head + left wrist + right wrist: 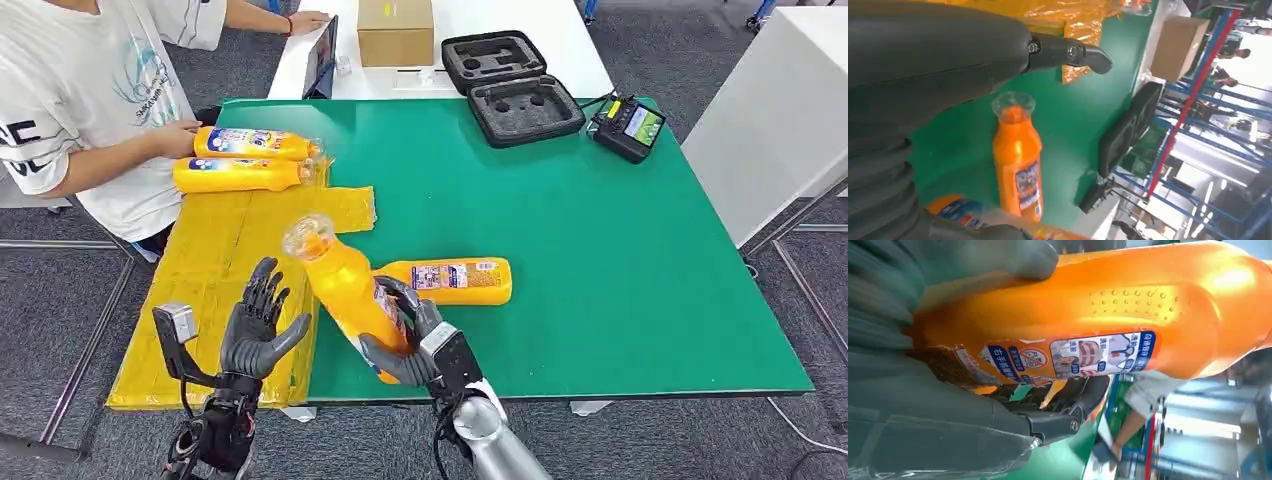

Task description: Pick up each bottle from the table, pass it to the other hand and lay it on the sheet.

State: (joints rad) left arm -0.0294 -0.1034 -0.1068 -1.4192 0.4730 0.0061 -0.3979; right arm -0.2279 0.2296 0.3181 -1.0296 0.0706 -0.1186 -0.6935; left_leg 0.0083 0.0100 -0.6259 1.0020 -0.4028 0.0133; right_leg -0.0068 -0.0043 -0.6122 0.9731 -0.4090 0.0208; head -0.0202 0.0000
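Observation:
My right hand (412,345) grips an orange bottle (350,290) by its lower half and holds it tilted above the table's near edge, its clear cap pointing up and left. Up close, its fingers (1048,425) wrap the labelled body of this bottle (1128,315). My left hand (262,325) stands open just left of the bottle, fingers spread, not touching it. A second orange bottle (458,280) (1018,160) lies on the green table (600,250) behind the held one. Two more bottles (250,143) (238,175) lie on the yellow sheet (215,270).
A person in a white shirt sits at the far left with a hand (180,138) on the farthest bottle. A black foam case (512,85), a cardboard box (395,32) and a small black device (628,127) stand at the table's far side.

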